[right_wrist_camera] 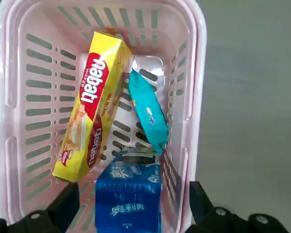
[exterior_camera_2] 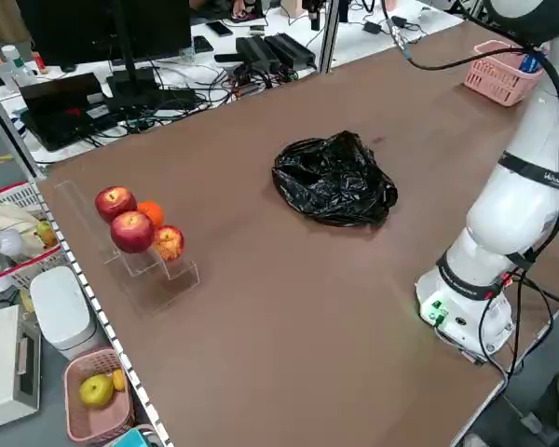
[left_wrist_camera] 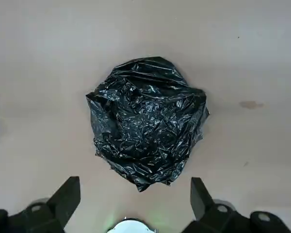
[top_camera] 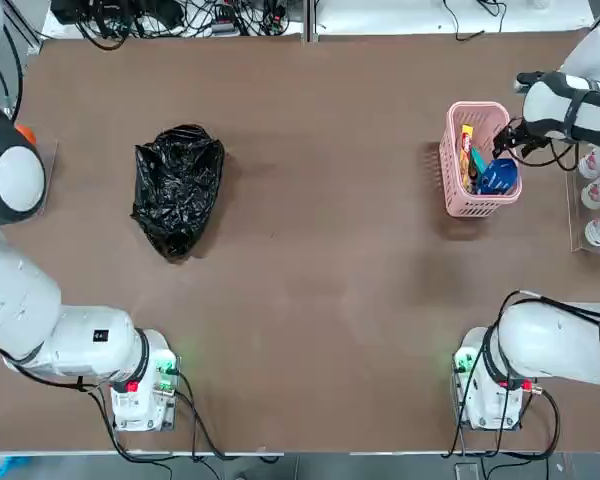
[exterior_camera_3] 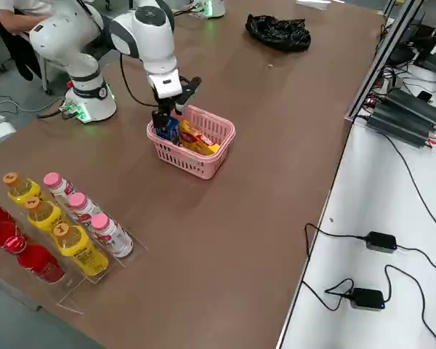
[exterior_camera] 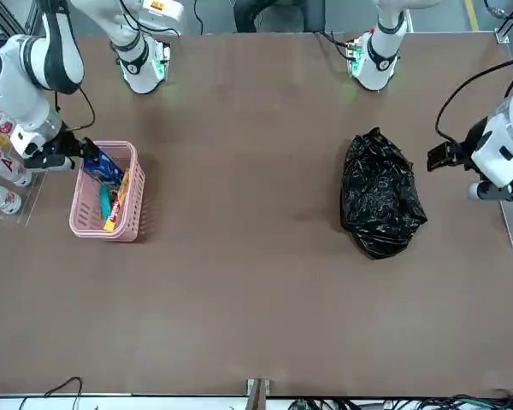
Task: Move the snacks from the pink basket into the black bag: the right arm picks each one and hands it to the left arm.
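**Right gripper over the basket, first snack not yet taken**

The table [top_camera: 310, 300] is wide and brown, and the two task places lie well apart on it: the black bag [top_camera: 178, 188] on the left arm's side, the pink basket [top_camera: 450, 170] on the right arm's side. This distance is probably the reason for the hand-over: neither arm alone seems placed to serve both ends.

The right arm [top_camera: 570, 105] is stretched forward to the basket, with its wrist bent so that the gripper looks down into it. The left arm [exterior_camera: 506, 149] is held up beside the bag, near the table edge, its camera looking straight down on the bag; I judge that it waits there for a packet.

The bag is crumpled and lumpy, and no clear opening shows from above, so dropping a snack in may need care.

In the basket all three snacks are present. The yellow packet [right_wrist_camera: 92, 111] leans diagonally along one wall, the teal packet [right_wrist_camera: 148, 115] lies beside it, touching it near the top, and the blue packet [right_wrist_camera: 128, 196] stands nearest to the right gripper [right_wrist_camera: 131, 213]. Its two fingers are spread wide on either side of the blue packet, holding nothing. So blue looks to be the first pick.

The left gripper [left_wrist_camera: 136, 204] is also spread wide and empty, above the table just beside the bag.
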Robot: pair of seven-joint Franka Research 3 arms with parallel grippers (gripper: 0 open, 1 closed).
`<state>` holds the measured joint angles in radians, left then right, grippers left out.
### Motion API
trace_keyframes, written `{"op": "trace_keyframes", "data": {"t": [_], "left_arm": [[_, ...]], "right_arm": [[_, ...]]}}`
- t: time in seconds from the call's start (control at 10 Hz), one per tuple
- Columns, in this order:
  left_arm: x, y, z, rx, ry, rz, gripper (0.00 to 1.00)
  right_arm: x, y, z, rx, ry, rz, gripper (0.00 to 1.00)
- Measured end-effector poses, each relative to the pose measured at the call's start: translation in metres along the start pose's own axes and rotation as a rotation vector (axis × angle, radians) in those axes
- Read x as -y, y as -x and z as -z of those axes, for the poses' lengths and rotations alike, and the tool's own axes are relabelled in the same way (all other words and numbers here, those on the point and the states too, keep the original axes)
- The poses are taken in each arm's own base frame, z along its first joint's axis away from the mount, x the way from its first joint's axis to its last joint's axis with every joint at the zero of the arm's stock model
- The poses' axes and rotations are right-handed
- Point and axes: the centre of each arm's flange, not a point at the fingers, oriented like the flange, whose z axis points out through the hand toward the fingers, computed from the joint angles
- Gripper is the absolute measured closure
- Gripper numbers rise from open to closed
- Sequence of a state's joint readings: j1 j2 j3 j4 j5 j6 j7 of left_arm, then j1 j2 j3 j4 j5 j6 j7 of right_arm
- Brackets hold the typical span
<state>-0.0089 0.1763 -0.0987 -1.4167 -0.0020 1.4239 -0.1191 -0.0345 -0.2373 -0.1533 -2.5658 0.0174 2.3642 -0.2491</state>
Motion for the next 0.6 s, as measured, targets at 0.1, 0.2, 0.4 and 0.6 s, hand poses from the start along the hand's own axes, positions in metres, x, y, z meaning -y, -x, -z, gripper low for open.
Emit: {"op": "trace_keyframes", "data": {"t": [0.1,0.2,0.4,0.6], "left_arm": [[0.001,-0.001,-0.002,0.003,0.000,0.003,0.00],[0.003,-0.001,-0.002,0.005,0.001,0.007,0.00],[0.005,-0.001,-0.009,0.027,-0.001,0.009,0.00],[0.005,-0.001,-0.013,0.036,-0.002,0.009,0.00]], "right_arm": [[0.002,-0.001,-0.001,-0.001,0.001,0.006,0.00],[0.003,-0.002,-0.003,-0.003,0.002,0.009,0.00],[0.005,-0.002,-0.008,-0.008,0.004,0.016,0.00],[0.007,0.002,-0.019,-0.028,0.011,0.031,0.00]]}}
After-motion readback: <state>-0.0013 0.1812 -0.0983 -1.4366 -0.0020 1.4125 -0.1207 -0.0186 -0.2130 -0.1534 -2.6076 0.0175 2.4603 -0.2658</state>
